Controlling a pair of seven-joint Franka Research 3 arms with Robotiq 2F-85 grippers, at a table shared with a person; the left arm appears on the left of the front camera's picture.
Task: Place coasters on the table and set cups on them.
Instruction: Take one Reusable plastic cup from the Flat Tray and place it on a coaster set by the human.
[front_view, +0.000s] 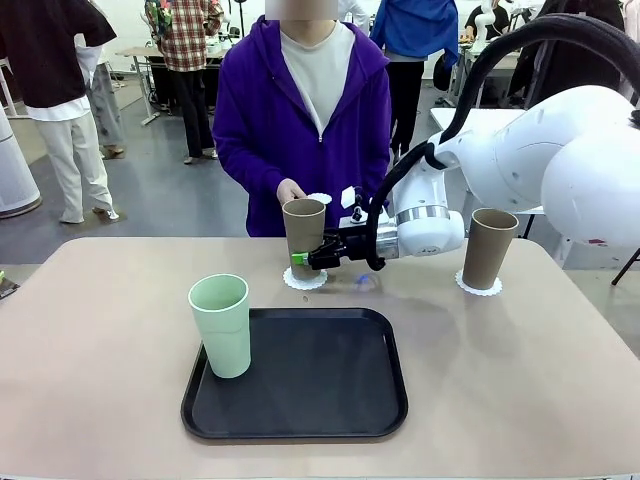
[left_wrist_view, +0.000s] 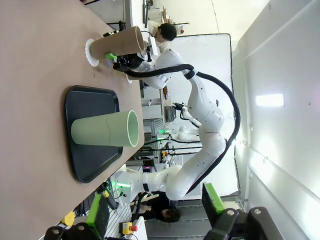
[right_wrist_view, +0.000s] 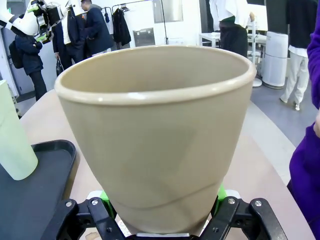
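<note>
Front: we've got the right claw (front_view: 303, 258) clamped low on a tan cup (front_view: 304, 222) at frame centre, right over a coaster (front_view: 305, 280) on the table (front_view: 100, 300). Can't tell if it's touching down yet. The other tan cup (front_view: 490, 245) sits on its coaster at right, and the green cup (front_view: 222, 325) is on the tray (front_view: 330, 400), lower left. Next, we reckon: let go cleanly and back out without tipping it.

Left wrist: the left claw (left_wrist_view: 155, 212) is spread and empty at the bottom edge, which front doesn't give us.

Right wrist: pads (right_wrist_view: 220, 192) hugging the cup's base, close up.
</note>
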